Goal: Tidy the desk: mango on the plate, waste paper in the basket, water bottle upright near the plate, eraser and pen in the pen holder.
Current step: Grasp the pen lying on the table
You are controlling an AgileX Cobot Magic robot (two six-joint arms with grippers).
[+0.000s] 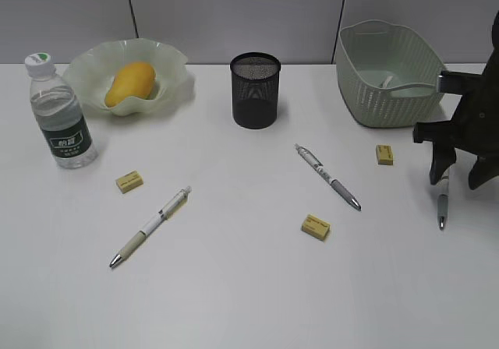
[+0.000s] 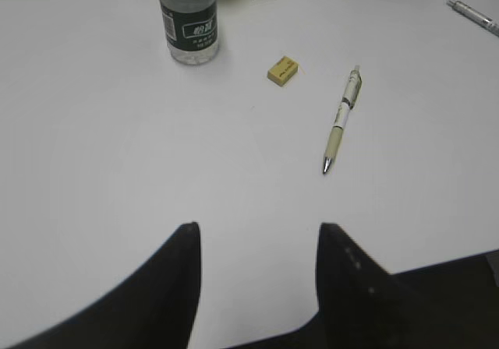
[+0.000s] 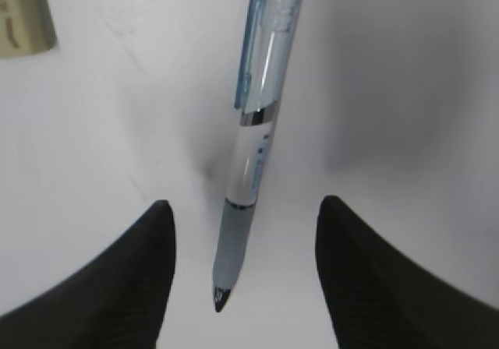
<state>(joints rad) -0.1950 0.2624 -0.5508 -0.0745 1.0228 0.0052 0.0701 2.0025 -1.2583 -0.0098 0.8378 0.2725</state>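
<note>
- White tabletop [image 1: 249, 287] carries three pens and three yellow erasers, scattered.
- Mango [image 1: 129, 83] lies in the ruffled green plate [image 1: 175, 65]; the water bottle [image 1: 60, 112] stands upright just beside it.
- Black mesh pen holder [image 1: 255, 89] stands at the back centre, the green basket [image 1: 386, 72] to its right (something pale lies inside, too unclear to name).
- Right end effector [image 3: 243, 275] is released, its jaws apart on either side of a blue-clipped pen [image 3: 253, 142] lying on the tabletop, not gripping it.
- Left end effector [image 2: 257, 244] hangs spread above bare tabletop, holding nothing; an eraser [image 2: 282, 70] and a cream-grip pen [image 2: 341, 119] lie ahead.
</note>
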